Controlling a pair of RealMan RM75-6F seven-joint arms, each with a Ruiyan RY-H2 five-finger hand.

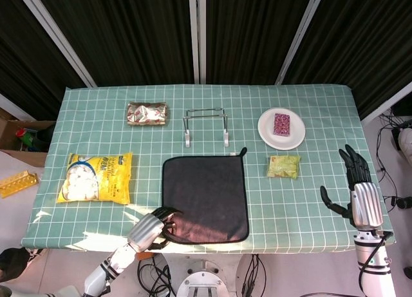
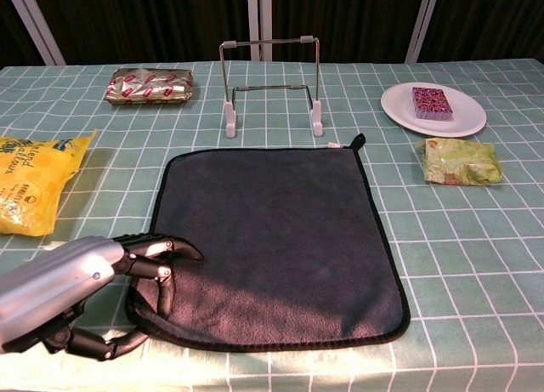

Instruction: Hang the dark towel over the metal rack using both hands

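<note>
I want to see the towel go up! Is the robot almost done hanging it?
Not yet. The towel lies flat on the table, and the rack behind it is bare. The left hand has its fingers curled on the towel's near left corner, which looks slightly lifted. The right hand is open, away from the towel. Gripping, lifting and draping are left.

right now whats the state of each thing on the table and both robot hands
dark towel: flat on the table, near-left corner lifted, not on the rack
metal rack: upright, bare
left robot hand: pinching the towel's near-left corner
right robot hand: fingers spread, holding nothing, off the towel
white plate: holds a purple packet
green packet: lying flat
yellow bag: lying flat
foil packet: lying flat
</note>
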